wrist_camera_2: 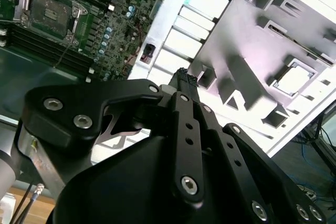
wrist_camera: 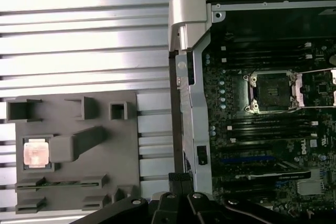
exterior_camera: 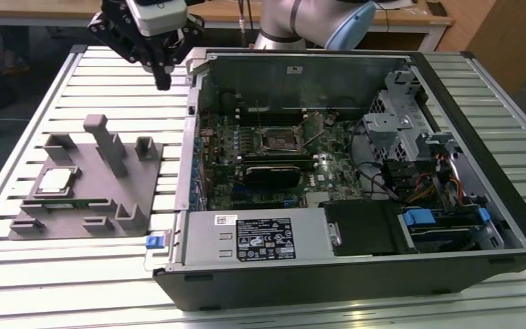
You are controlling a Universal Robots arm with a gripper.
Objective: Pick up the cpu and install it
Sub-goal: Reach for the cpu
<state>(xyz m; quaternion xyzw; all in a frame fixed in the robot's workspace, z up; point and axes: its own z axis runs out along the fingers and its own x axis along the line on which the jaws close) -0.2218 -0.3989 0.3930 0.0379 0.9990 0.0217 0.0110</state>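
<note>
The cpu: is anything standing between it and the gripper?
Nothing covers the cpu; its top lies bare in its seat on the grey holder tray. The gripper hangs shut above the table by a corner of the case. The tray's tall post rises between them in the exterior view, so a slanted approach might meet it.

Gripper (exterior_camera: 162, 85) hung high at exterior view's left, pointing straight down. Black fingers (exterior_camera: 159, 71) pressed together into one narrow tip, nothing held between them. Black linkage bars splayed wide above tip, pale camera block seated on wrist. Silver arm (exterior_camera: 286, 24) with pale blue joint cap came in from behind. In second wrist view, gripper (wrist_camera_2: 184, 76) tapered to pinched tip. In first wrist view, gripper (wrist_camera: 181, 178) tip just poked above linkage.
</note>
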